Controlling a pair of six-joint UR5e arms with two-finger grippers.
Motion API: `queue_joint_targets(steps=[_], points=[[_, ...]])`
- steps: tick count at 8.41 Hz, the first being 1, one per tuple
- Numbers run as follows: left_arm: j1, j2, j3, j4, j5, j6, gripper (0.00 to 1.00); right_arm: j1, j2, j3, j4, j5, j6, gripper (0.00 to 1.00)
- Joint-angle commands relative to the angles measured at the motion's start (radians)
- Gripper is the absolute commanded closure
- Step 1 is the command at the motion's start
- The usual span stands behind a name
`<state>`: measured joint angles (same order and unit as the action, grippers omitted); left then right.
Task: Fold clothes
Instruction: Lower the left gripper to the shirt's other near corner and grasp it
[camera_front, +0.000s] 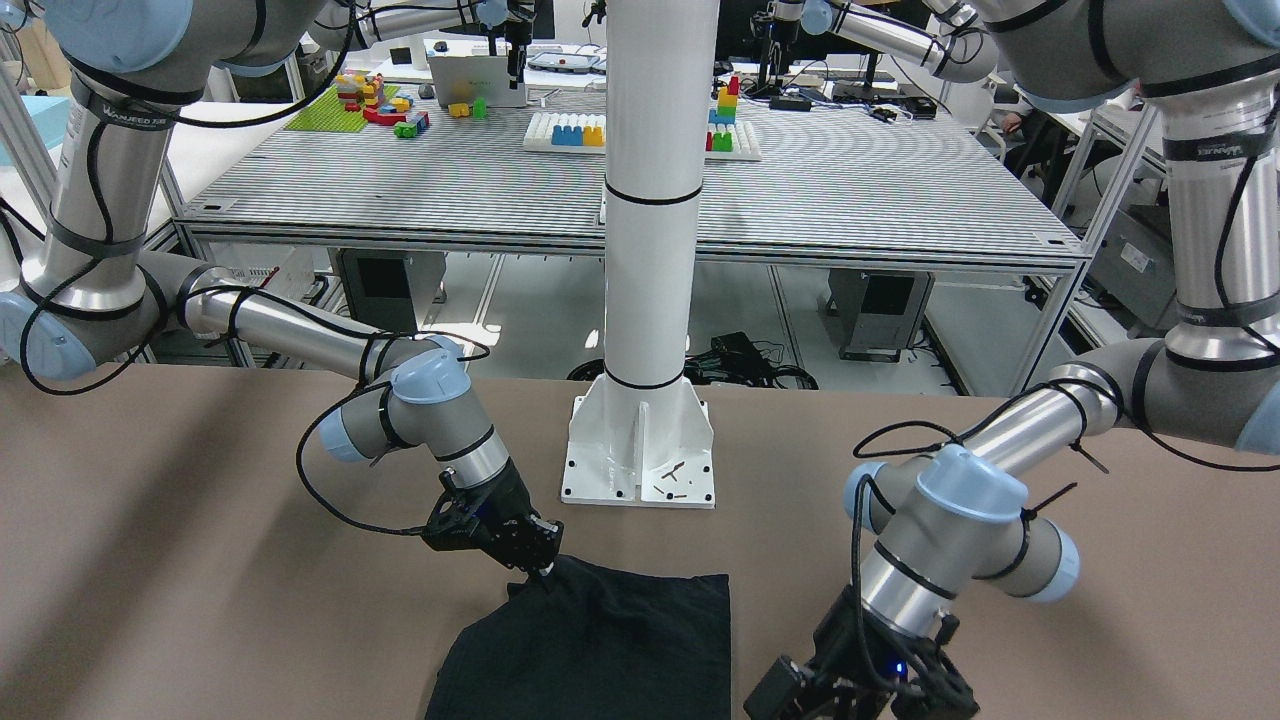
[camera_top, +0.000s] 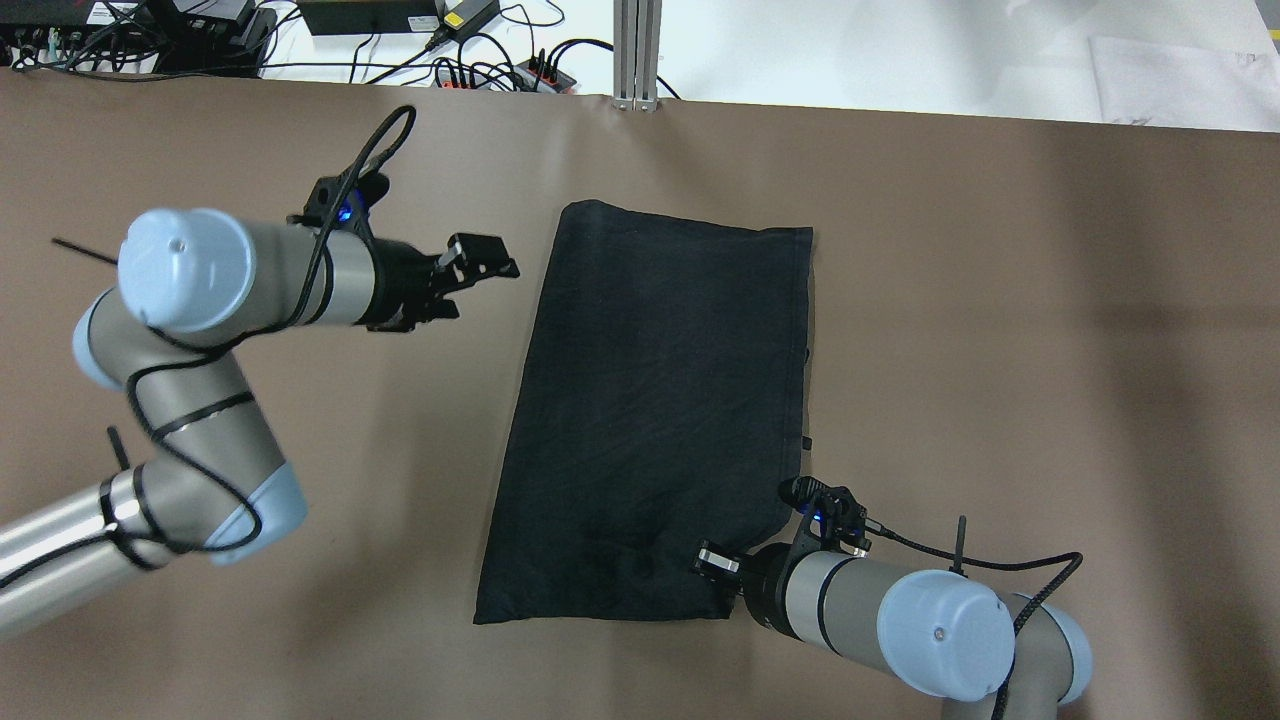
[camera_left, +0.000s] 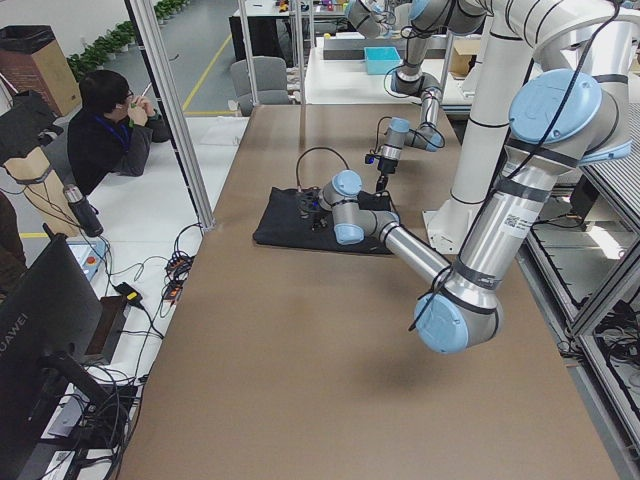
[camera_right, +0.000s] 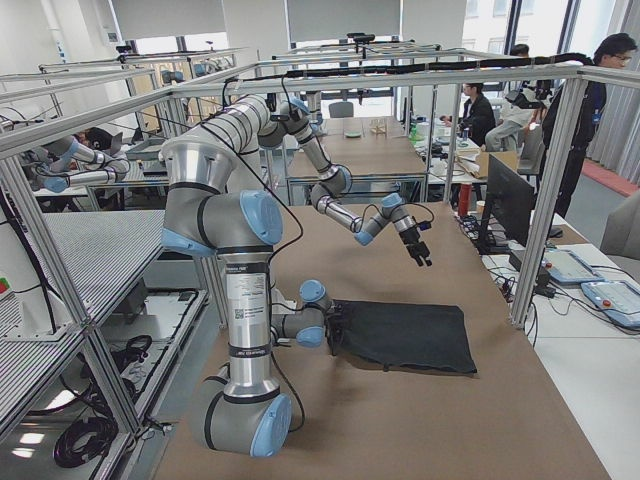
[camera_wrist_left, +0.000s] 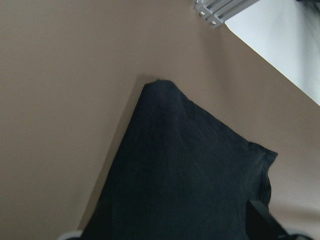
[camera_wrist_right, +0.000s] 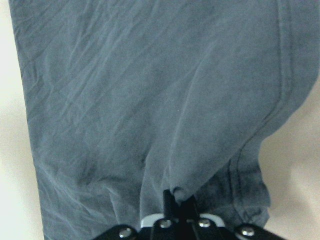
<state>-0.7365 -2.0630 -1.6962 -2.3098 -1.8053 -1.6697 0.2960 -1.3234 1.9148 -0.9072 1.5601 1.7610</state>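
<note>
The clothes (camera_top: 660, 400) are one black garment lying flat as a rough rectangle in the middle of the brown table (camera_top: 1000, 300). My right gripper (camera_top: 718, 565) sits at its near right corner, shut on the fabric. The right wrist view shows the closed fingertips (camera_wrist_right: 175, 200) pinching a gathered fold of the clothes (camera_wrist_right: 150, 90). The same gripper (camera_front: 540, 565) shows low over the corner in the front-facing view. My left gripper (camera_top: 485, 262) hovers open to the left of the far left corner, clear of the cloth. Its fingers (camera_wrist_left: 257, 215) stand wide apart above the table.
The white column base (camera_front: 640, 440) is bolted to the table just behind the garment's near edge. Cables and power strips (camera_top: 450, 50) and an aluminium post (camera_top: 637, 60) lie past the far edge. A seated person (camera_left: 110, 130) is beyond that side.
</note>
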Motion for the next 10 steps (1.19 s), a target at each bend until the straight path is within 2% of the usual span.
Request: queue_joint_targets(steps=[1, 2, 3, 5, 7, 10], points=[[0.205, 0.209, -0.233, 0.082, 0.177, -0.106, 0.05, 0.002, -0.002, 0.007, -0.001, 0.008, -0.017, 1.0], [0.318, 0.286, -0.231, -0.05, 0.298, -0.129, 0.05, 0.002, -0.002, 0.007, -0.001, 0.008, -0.032, 1.0], [0.401, 0.341, -0.246, -0.106, 0.407, -0.136, 0.05, 0.002, -0.004, 0.006, -0.001, 0.008, -0.04, 1.0], [0.559, 0.353, -0.241, -0.082, 0.573, -0.139, 0.05, 0.003, -0.007, 0.006, -0.001, 0.006, -0.057, 1.0], [0.626, 0.333, -0.221, -0.045, 0.622, -0.168, 0.05, 0.002, -0.005, 0.007, -0.001, 0.006, -0.06, 1.0], [0.631, 0.255, -0.11, -0.046, 0.623, -0.168, 0.06, 0.002, -0.005, 0.007, -0.001, 0.003, -0.061, 1.0]])
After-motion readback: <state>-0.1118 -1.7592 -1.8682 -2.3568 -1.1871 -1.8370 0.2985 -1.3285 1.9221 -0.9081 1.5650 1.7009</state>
